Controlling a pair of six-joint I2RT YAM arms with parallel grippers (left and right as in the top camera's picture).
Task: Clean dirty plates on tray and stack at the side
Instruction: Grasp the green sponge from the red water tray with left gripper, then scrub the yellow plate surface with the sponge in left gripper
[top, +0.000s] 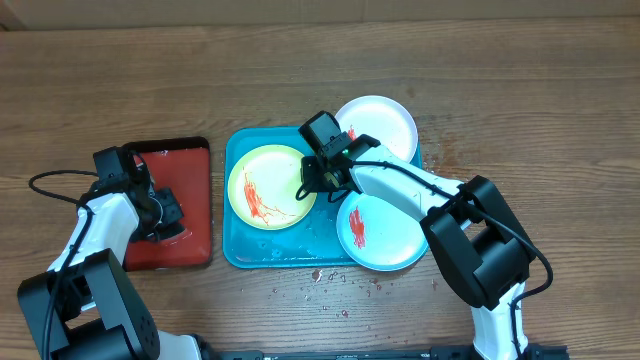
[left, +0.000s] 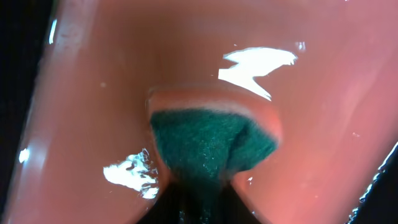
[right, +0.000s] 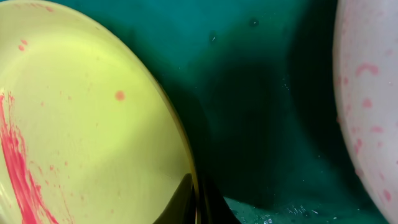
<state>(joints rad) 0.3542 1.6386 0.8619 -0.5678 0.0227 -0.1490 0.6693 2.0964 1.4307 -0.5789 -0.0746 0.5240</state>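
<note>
My L gripper (top: 165, 215) in red tray (top: 185, 160), jaws pinched on green sponge (left: 205, 146). Wet sponge may slip on lift; tray wall close.

Yellow-green plate (top: 262, 185) lies in turquoise tray (top: 235, 250). My R gripper (top: 310, 180) clamped on its right rim. Thin hold, so plate cd pivot and knock white plate (top: 385, 125) or blue-rimmed plate (top: 385, 235), both overhanging tray rim.

Bare table (top: 560, 100) far right, room for stack.

Overhead's evenly lit and sharp, just soft shadows on the table (top: 520, 90). Left wrist cam is way too close: white glare patches on the glossy red tray (left: 186, 50), sponge (left: 205, 143) fuzzy. Right wrist is dim, turquoise tray (right: 249, 93) half lost in shadow, yellow-green plate (right: 81, 93) soft, probably out of focus.
</note>
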